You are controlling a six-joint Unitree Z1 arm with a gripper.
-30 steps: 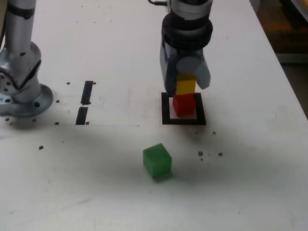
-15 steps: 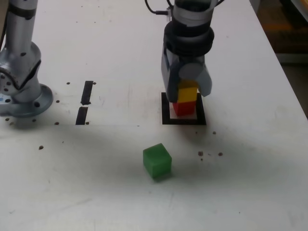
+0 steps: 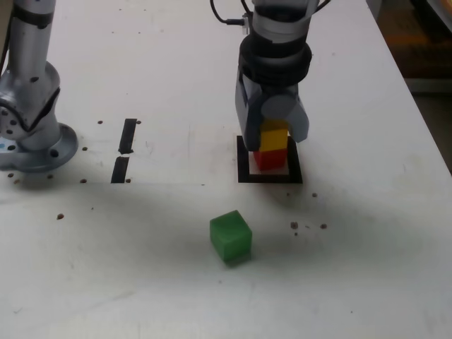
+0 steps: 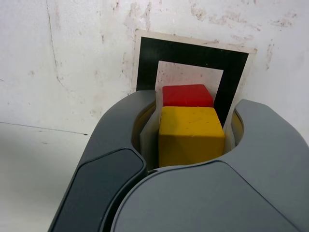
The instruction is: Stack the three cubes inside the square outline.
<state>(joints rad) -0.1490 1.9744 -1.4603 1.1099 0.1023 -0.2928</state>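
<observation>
Yellow cube (image 3: 274,134) has been lowered onto red cube (image 3: 268,158) inside square (image 3: 244,159) since a sec ago; gripper (image 3: 274,131) is clamped on it, not yet released. Green cube (image 3: 231,236) is left near, outside. Two-high stack judged nearly placed.

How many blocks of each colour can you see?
Red block: 1
Yellow block: 1
Green block: 1
Total: 3 blocks
</observation>
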